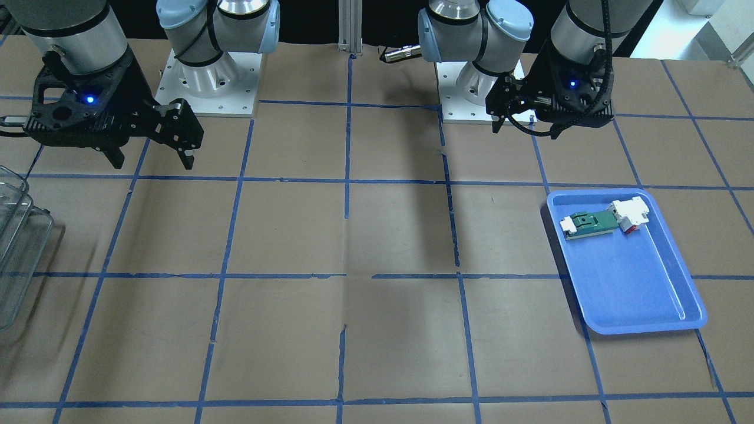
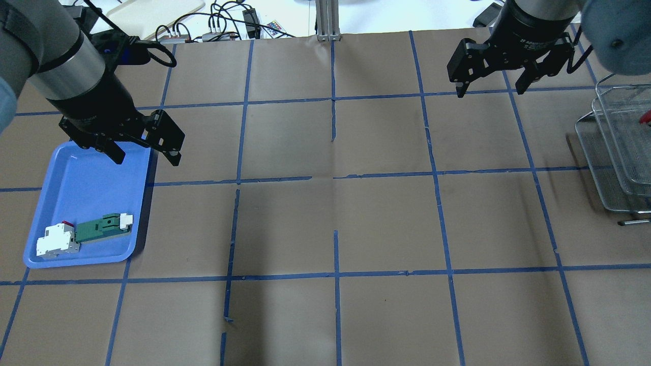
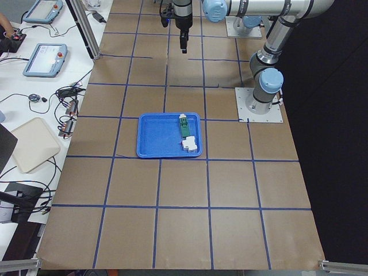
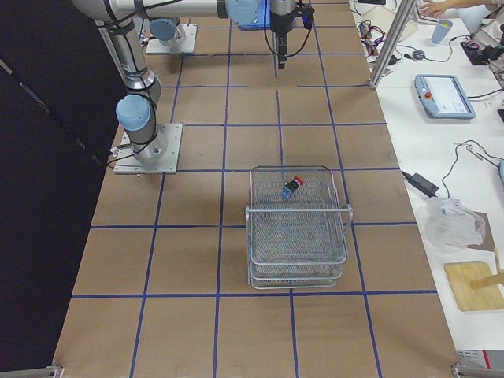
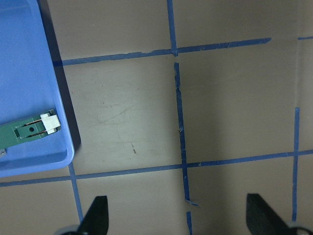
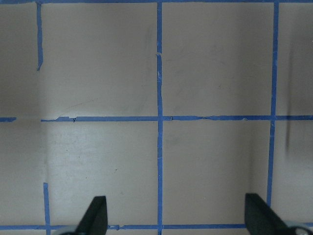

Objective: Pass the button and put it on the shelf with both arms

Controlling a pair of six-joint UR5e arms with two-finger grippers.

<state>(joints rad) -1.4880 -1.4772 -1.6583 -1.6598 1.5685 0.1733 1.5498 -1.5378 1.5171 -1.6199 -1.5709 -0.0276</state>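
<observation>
The button, with a red cap and a blue-grey block, lies on the top tier of the see-through tiered shelf. In the overhead view only a red bit of the button shows at the right edge, on the shelf. My right gripper hangs open and empty above the table, left of the shelf and apart from it. It also shows in the front view. My left gripper is open and empty above the table, right of the blue tray. It also shows in the front view.
The blue tray lies at the table's left and holds a green-and-white flat module with a white-red end block. Brown paper with a blue tape grid covers the table. Cables and devices lie beyond the far edge.
</observation>
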